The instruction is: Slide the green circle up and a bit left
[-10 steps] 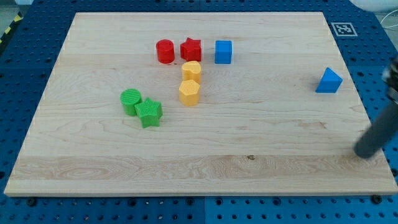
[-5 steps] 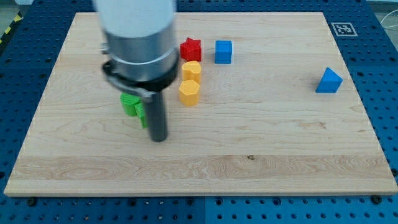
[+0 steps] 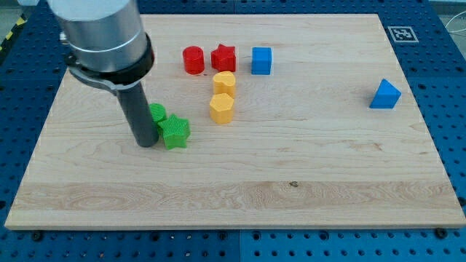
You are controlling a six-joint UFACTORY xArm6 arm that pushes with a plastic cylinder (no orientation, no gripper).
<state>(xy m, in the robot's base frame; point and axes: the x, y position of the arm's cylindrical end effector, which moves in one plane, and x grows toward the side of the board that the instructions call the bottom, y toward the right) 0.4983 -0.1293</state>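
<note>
- Wooden surface (image 3: 306,182), light grain, on a blue pegboard base (image 3: 451,87); fiducial tag (image 3: 402,33) at the surface's top-right corner.
- Green circle (image 3: 156,113) in the left half of the surface, about mid-height, mostly hidden behind the rod; only its right part shows.
- Green star (image 3: 175,132) touching the green circle on its lower-right side.
- My tip (image 3: 145,143) is down on the surface just left of the green star and below-left of the green circle; cannot tell whether it touches the circle, looks right against it.
- Rod rises from the tip to a grey cylinder housing (image 3: 102,33) covering the surface's top-left area.
- No jaws on this arm, just the rod, so no released or clenched state to tell.
- Red circle (image 3: 193,60), red star (image 3: 223,57), blue cube (image 3: 261,60) in a row near the top edge, left of centre; red pair nearly touching, cube just beside.
- Two yellow blocks below the red star: upper one (image 3: 224,83) a heart and lower one (image 3: 221,108) hexagonal, touching each other.
- Blue triangle (image 3: 384,94) alone near the right edge, well apart from the rest.
</note>
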